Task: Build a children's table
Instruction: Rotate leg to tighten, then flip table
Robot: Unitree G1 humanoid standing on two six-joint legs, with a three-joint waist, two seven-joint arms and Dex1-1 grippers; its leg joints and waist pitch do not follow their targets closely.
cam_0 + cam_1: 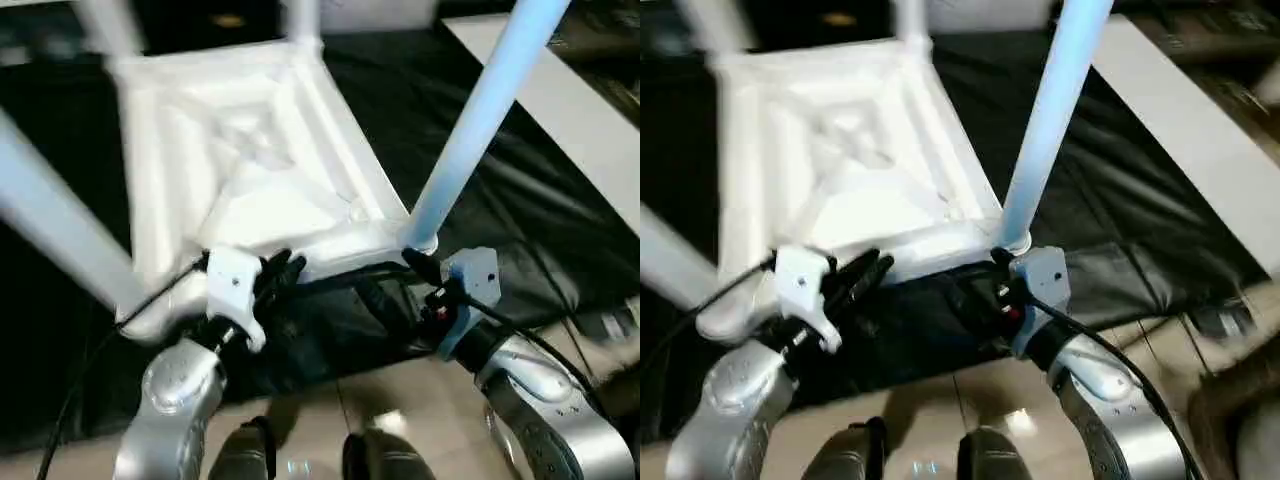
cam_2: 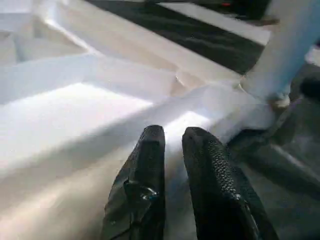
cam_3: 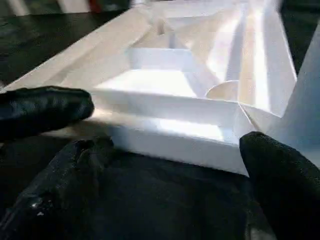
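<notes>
The white table top (image 1: 250,150) lies upside down on the black-covered surface, its ribbed underside facing up. Legs stand in its corner sockets: the near right leg (image 1: 480,120), the near left leg (image 1: 50,220) and two far legs (image 1: 105,25). My left gripper (image 1: 283,268) rests at the top's near rim (image 2: 150,115), its fingers (image 2: 205,170) almost together with nothing between them. My right gripper (image 1: 395,282) is open just below the near right corner, one finger (image 3: 285,185) by the leg's base, the near rim (image 3: 170,135) in front of it.
The black cover (image 1: 500,220) spreads to the right of the table. A long white panel (image 1: 590,130) lies along the far right. Tiled floor (image 1: 400,400) shows below the surface's near edge, and black cables run from both wrists.
</notes>
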